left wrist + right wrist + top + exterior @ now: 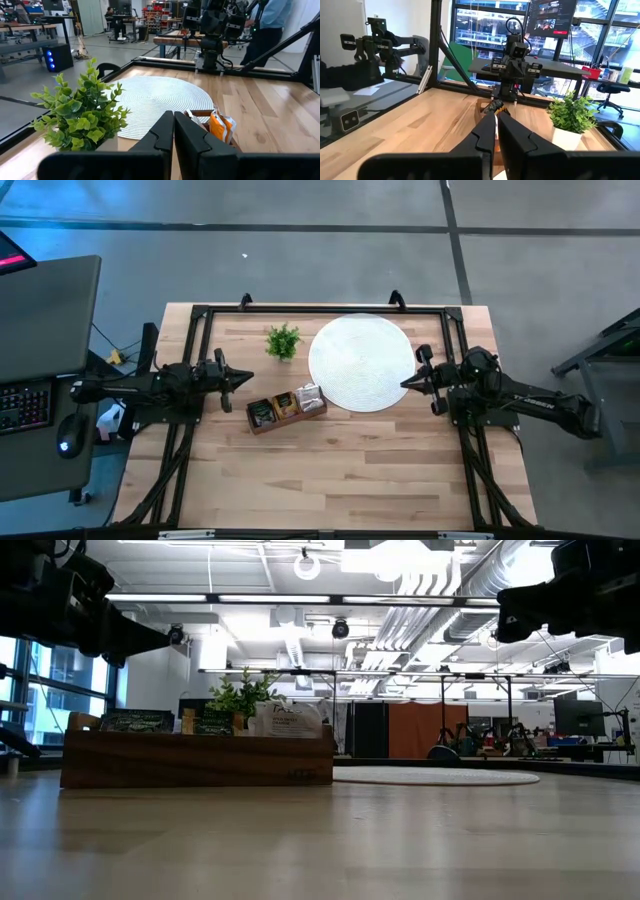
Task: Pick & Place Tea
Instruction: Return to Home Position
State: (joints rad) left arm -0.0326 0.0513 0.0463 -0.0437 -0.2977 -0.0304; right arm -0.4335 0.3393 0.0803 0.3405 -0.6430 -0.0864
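Step in hand, by my reading: both arms go home. Landmark is the brown wooden divided tray (195, 760).

Tea: small flat sachets, orange-and-white and black (286, 405), stand upright in the tray's compartments. I see none on the table around the tray.

Left gripper (246, 377): just off the tray's left end and raised above its wall. The arm is stretched level and points across toward the tray. The fingers are pressed together, with nothing between them.

Right gripper (405, 383): well off the tray's right end, over the far edge of the round white woven mat (360, 362) that lies just beside the tray. That arm is also level, with its fingers closed to a hairline and empty.

To do it well:
- Draw each arm straight back, away from the tray.
- Hold height first and lower only once clear.
- Keep the left wrist off the small green potted plant (283, 340) behind the tray.
- Leave both claws closed, and don't sweep over the sachets.
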